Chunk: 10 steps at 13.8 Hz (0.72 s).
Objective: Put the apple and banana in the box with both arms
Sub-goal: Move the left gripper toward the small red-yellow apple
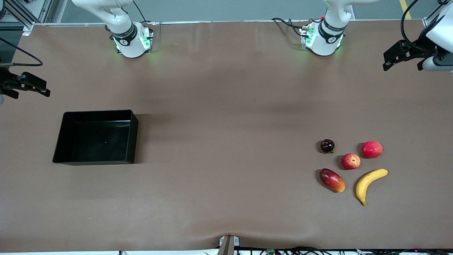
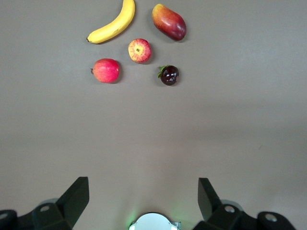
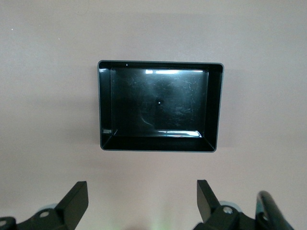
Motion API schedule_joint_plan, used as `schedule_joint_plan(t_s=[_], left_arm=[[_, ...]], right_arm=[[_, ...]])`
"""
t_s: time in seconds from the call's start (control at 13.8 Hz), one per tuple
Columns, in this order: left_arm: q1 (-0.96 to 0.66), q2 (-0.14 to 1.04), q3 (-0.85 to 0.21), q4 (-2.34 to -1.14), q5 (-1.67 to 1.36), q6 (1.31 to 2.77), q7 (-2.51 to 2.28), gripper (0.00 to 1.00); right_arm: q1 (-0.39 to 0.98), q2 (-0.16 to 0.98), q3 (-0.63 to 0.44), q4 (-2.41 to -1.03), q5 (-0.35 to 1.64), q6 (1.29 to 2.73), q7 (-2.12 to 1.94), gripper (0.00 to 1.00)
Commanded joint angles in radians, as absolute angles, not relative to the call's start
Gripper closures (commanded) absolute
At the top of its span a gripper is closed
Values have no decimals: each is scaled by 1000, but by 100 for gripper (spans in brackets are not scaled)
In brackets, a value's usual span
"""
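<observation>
- Nothing of the task is done: the box [image 1: 95, 137] sits empty on the table [image 1: 226, 106] toward the right arm's end
- The apple [image 1: 350, 161] and the banana [image 1: 368, 183] lie on the table toward the left arm's end, well apart from the box; the banana is nearer the front camera than the apple
- Around them lie a plain red fruit [image 1: 372, 149], a dark round fruit [image 1: 327, 145] and an oblong red-orange fruit [image 1: 332, 180], none touching the apple
- The left claw [image 1: 398, 56] hangs high over its end of the table, fingers spread, holding nothing
- The right claw [image 1: 30, 85] hangs high over its own end near the box, fingers spread and empty
- Both picks and both placings are left to do
</observation>
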State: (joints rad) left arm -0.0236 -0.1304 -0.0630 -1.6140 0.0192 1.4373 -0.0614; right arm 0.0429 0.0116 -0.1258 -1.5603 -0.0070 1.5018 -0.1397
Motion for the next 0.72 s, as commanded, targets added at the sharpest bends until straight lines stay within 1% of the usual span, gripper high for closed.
schedule_joint_plan(t_s=[0.0,0.14,0.29,0.43,0.65], left_arm=[[-17,-117,-64,-1586,20,1430,-55,0],[-17,-107,-64,-1582,21,1430,-61,0],[-18,-72,-63,-1556,28,1430,-64,0],[-18,-46,-63,-1555,44,1439,-66,0],[-6,34,-63,-1569,69,1547,-66,0]], right_arm=[[29,26,-120,-1536,-5,1485,-127,0],[29,26,-120,-1537,-5,1485,-127,0],[22,26,-120,-1536,-5,1485,-127,0],[21,29,-120,-1537,-5,1485,-127,0],[20,31,-120,-1537,-5,1485,-127,0]])
